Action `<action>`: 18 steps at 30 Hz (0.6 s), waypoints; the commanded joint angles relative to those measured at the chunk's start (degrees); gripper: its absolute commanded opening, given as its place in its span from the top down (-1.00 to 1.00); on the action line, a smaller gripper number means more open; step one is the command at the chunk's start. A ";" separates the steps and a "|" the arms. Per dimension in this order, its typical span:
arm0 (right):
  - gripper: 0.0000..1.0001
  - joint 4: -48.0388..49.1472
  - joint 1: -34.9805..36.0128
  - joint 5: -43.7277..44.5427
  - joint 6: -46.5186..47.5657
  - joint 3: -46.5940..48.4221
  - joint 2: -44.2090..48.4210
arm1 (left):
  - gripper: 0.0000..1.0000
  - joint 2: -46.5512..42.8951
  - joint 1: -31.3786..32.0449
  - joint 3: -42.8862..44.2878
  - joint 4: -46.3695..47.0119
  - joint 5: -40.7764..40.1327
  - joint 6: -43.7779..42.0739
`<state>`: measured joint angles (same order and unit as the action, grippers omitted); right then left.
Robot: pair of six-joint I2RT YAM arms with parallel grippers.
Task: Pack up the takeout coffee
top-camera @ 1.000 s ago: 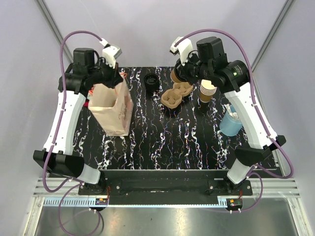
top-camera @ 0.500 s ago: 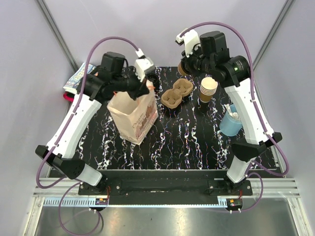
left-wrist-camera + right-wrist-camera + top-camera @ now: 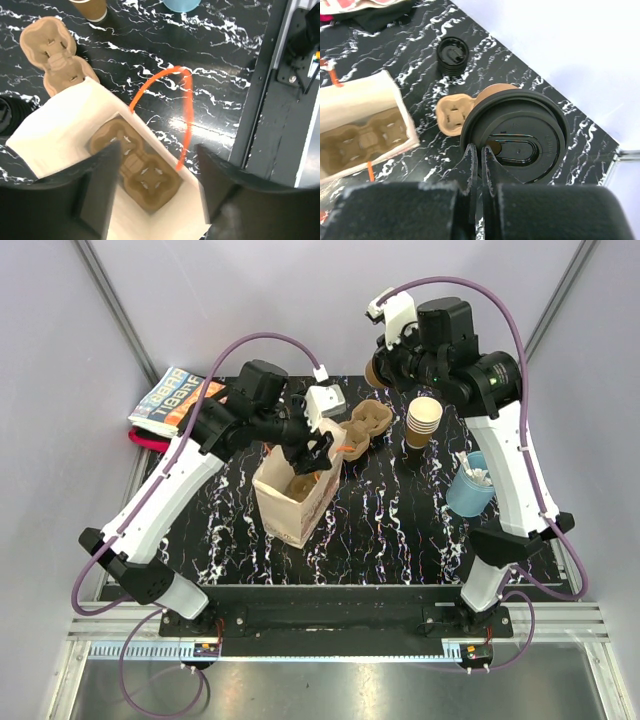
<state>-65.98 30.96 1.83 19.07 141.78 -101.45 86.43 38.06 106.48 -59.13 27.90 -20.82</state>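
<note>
Right gripper [image 3: 477, 148]: jaws almost closed, only a sliver between them, pinched on the black lid of the takeout coffee [image 3: 520, 132]. The cup hangs in the air over the far edge of the table, at 1 o'clock from the paper bag [image 3: 285, 510] and well apart from it.

Left gripper [image 3: 159, 150]: fingers spread wide at the bag mouth, one dipping inside. Cannot tell whether they actually grip paper. The bag stands upright with its mouth open and a cup carrier [image 3: 135, 172] seated in its bottom (a second carrier [image 3: 365, 423] lies on the table at the bag's 1 o'clock).

Risks, as judged:
- The hold looks to be on the lid alone. A jolt could pop it off, dropping the cup and spilling it.
- The cup may miss a carrier cell and tip over.
- The orange handle [image 3: 155, 85] arches beside the mouth and could snag the cup on the way down.
- Both wrists must share one opening, so they could collide.
</note>
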 commanded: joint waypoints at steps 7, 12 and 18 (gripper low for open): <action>1.00 -5.38 0.67 -11.13 -1.41 9.21 -2.08 | -0.98 -2.32 -1.50 13.66 -0.19 -3.99 0.08; 1.00 -5.92 4.10 -13.07 -0.53 10.19 -3.49 | -0.98 -2.93 -8.26 18.07 1.03 -3.56 2.44; 1.00 -6.71 9.46 -13.08 1.05 12.47 -5.69 | -0.98 -5.13 -19.16 10.26 5.60 0.04 5.35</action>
<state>-72.14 37.39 -9.56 18.63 151.30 -105.95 82.78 24.03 121.56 -58.26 26.06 -18.06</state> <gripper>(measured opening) 0.022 0.987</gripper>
